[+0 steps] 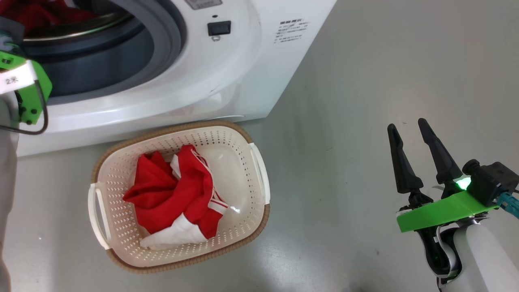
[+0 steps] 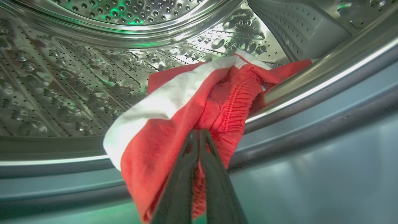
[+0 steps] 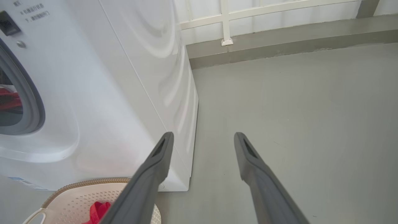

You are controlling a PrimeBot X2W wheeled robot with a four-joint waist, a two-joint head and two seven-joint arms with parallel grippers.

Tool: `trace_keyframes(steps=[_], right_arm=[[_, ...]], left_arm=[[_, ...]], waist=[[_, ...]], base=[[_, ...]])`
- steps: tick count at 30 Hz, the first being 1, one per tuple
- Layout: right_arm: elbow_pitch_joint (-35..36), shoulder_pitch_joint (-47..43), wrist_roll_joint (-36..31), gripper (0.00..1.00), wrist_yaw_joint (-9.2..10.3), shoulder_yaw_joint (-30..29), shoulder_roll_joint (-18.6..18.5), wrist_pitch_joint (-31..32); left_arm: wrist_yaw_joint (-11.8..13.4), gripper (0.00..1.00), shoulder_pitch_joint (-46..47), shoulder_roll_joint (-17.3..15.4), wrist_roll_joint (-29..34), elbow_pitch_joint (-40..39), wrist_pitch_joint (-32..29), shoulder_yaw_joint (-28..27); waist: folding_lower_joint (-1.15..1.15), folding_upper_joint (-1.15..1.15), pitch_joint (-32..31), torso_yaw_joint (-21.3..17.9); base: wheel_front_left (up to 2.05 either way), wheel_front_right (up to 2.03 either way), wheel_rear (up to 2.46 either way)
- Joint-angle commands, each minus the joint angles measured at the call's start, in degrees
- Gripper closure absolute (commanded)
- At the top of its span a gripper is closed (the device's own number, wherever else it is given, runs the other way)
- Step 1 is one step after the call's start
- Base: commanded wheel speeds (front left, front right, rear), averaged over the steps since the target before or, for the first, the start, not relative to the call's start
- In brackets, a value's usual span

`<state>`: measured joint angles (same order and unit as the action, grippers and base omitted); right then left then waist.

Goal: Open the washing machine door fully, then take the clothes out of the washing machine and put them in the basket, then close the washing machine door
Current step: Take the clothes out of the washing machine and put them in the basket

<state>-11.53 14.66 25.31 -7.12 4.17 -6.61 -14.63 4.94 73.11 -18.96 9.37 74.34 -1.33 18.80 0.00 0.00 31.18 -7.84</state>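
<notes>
Peering along the left fingers, I saw them clenched tight on a fold of a red garment with a white panel. It hung from the lip of the steel drum, across the grey rubber ring below. Its lower end ran out of the bottom of that picture, and its far end was tucked behind the drum's rim, so I could not tell its full shape.

From the head camera, the green bracket on my left wrist sat at the left edge, before the washing machine. A patch of red in the opening was cut off by the top corner.

The basket stood on the floor just in front of the machine, holding another red and white piece crumpled toward its left half.

The right fingers were spread apart and grasped nothing, hovering over bare floor well to the basket's right. The right wrist camera caught just the basket's corner at its bottom edge. The print on the machine's front was too small to read.
</notes>
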Motion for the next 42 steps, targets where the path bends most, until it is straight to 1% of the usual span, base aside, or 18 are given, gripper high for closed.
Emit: trace_keyframes(steps=[1,6,13,17,18,21,22,23,24,28,35,42], right_arm=[[1.3,0.0,0.7,0.0,-0.36,0.7,-0.2,-0.4],[1.2,-0.3,0.7,0.0,-0.36,0.4,-0.4,-0.4],[1.2,-1.0,0.5,0.0,-0.36,-0.1,-0.6,-0.4],[1.2,-1.5,0.3,0.0,-0.36,-0.2,-0.8,-0.4],[1.2,-1.6,0.3,0.0,-0.36,-0.1,-0.8,-0.4],[1.3,-2.1,0.3,0.0,-0.36,-0.2,-1.1,-0.4],[1.3,-2.5,0.2,0.0,-0.36,-0.1,-1.2,-0.4],[1.2,-2.7,0.2,0.0,-0.36,-0.1,-1.3,-0.4],[1.2,-2.7,0.2,0.0,-0.36,-0.1,-1.3,-0.4],[1.1,-3.4,0.2,0.0,-0.36,0.0,-1.5,-0.4],[1.1,-4.4,0.1,0.0,-0.36,0.2,-2.0,-0.4],[1.0,-4.9,0.0,0.0,-0.36,0.2,-2.3,-0.4]], left_arm=[[0.2,1.0,0.8,-2.7,-1.0,-0.9,1.1,-1.2],[0.3,1.0,0.3,-1.4,-4.0,-1.1,5.3,-3.1],[-0.3,1.0,-1.8,1.5,-10.2,-3.0,14.2,-7.5],[-0.8,1.0,-4.3,2.7,-13.6,-6.4,16.1,-10.0],[-0.9,1.0,-5.1,2.9,-14.3,-7.9,16.2,-10.5],[-1.0,1.0,-8.8,3.5,-16.0,-16.1,16.3,-12.1],[-1.0,1.0,-12.1,4.0,-16.8,-21.3,16.3,-13.2],[-1.0,1.0,-13.7,4.4,-17.4,-23.8,16.3,-13.9],[-1.0,1.0,-13.7,4.4,-17.4,-23.8,16.3,-13.9],[-1.3,1.0,-19.7,6.0,-18.7,-32.4,16.3,-16.2],[-2.4,1.0,-28.7,10.1,-19.4,-45.4,16.3,-20.1],[-4.0,1.0,-36.3,13.7,-18.4,-56.0,16.3,-23.3]], waist=[[0.0,0.0,-0.1,0.2],[0.0,0.0,-0.7,0.6],[0.0,0.0,-2.0,1.6],[0.0,0.0,-3.0,2.3],[0.0,0.0,-3.1,2.4],[0.0,0.0,-3.8,2.9],[0.0,0.0,-4.2,3.2],[0.0,0.0,-4.5,3.4],[0.0,0.0,-4.5,3.4],[0.0,0.0,-5.4,4.0],[0.0,0.0,-6.5,5.2],[0.0,0.0,-7.3,5.9]], base=[[0.0,0.0,0.0],[0.0,0.0,0.0],[0.0,0.0,0.0],[0.0,0.0,0.0],[0.0,0.0,0.0],[0.0,0.0,0.0],[0.0,0.0,0.0],[0.0,0.0,0.0],[0.0,0.0,0.0],[0.0,0.0,0.0],[0.0,0.0,0.0],[0.0,0.0,0.0]])
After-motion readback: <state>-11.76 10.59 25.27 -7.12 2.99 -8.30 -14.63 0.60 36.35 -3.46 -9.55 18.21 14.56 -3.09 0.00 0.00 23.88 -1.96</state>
